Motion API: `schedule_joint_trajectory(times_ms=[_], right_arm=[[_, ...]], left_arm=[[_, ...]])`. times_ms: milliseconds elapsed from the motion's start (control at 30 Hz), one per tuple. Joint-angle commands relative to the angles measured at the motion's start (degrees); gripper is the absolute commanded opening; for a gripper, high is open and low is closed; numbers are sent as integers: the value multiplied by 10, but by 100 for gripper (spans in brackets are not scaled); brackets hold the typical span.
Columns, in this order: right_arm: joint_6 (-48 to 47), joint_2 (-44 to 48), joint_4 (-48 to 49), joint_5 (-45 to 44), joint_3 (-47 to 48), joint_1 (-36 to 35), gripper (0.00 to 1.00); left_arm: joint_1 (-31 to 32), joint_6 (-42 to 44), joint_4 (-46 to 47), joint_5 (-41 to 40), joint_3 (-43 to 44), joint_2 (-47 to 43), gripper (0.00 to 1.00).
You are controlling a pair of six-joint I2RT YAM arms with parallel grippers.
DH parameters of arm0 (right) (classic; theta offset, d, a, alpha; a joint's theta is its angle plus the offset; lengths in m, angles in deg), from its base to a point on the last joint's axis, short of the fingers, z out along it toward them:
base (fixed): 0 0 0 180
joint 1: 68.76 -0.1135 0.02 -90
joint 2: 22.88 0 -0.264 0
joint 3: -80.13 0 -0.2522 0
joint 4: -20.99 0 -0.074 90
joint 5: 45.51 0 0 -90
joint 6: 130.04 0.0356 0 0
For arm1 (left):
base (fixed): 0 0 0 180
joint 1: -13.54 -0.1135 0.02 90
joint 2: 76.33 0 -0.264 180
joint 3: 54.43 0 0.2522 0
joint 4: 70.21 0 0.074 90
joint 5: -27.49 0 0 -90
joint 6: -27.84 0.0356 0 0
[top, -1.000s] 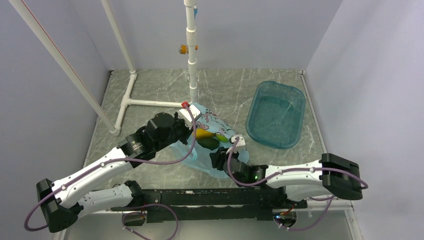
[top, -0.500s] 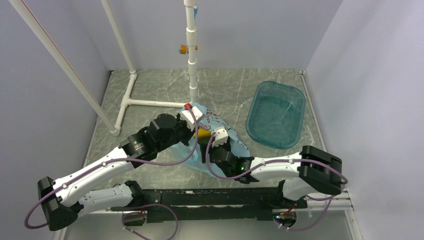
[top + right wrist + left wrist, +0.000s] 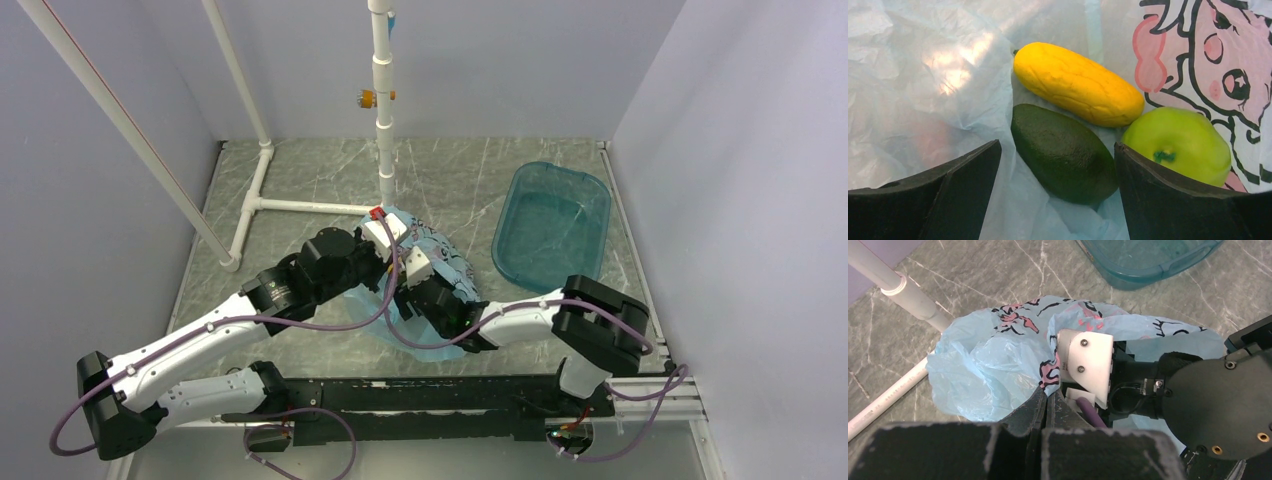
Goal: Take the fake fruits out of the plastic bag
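The light blue plastic bag (image 3: pixel 455 272) lies at the table's middle; it also shows in the left wrist view (image 3: pixel 983 355). My left gripper (image 3: pixel 1049 392) is shut on the bag's printed edge and holds it up at the mouth (image 3: pixel 385 240). My right gripper (image 3: pixel 415 272) is inside the bag's mouth, open and empty (image 3: pixel 1057 145). Between its fingers lies the dark green oval fruit (image 3: pixel 1063 155). The yellow-orange elongated fruit (image 3: pixel 1078 82) lies just beyond it. The bright green apple (image 3: pixel 1178 145) sits by the right finger. In the top view the right wrist hides the fruits.
The rigid teal tub (image 3: pixel 552 228) stands at the back right; its corner shows in the left wrist view (image 3: pixel 1143 260). A white pipe frame (image 3: pixel 385 130) stands just behind the bag, with a bar (image 3: pixel 300 206) along the table. Grey walls close three sides.
My right arm has moved left and forward, and its gripper has gone into the bag's mouth, covering the fruits in the top view. My left gripper has kept hold of the bag's edge.
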Motion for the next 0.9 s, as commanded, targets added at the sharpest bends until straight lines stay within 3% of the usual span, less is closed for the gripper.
schedule_joint_trajectory(times_ms=[0,100,200,267,367,533,633,767,867], right_arm=[[-32,-25,61,38,4,20,85],[-33,-51,70,53,7,21,83],[-31,-72,63,62,18,25,73],[-27,-75,63,67,19,25,72],[-15,-65,77,75,5,27,70],[4,-27,93,97,-20,30,57],[16,4,87,114,-21,30,61],[41,31,108,119,-31,30,79],[46,17,106,109,-20,31,82]], left_arm=[[3,4,20,-17,7,5,0],[3,4,19,-19,8,7,0],[3,5,20,-21,8,8,0],[3,5,19,-24,8,9,0],[3,5,18,-28,9,9,0],[3,4,17,-26,9,10,0],[3,4,16,-26,10,11,0],[3,4,16,-26,11,11,0],[4,4,15,-27,11,10,0]])
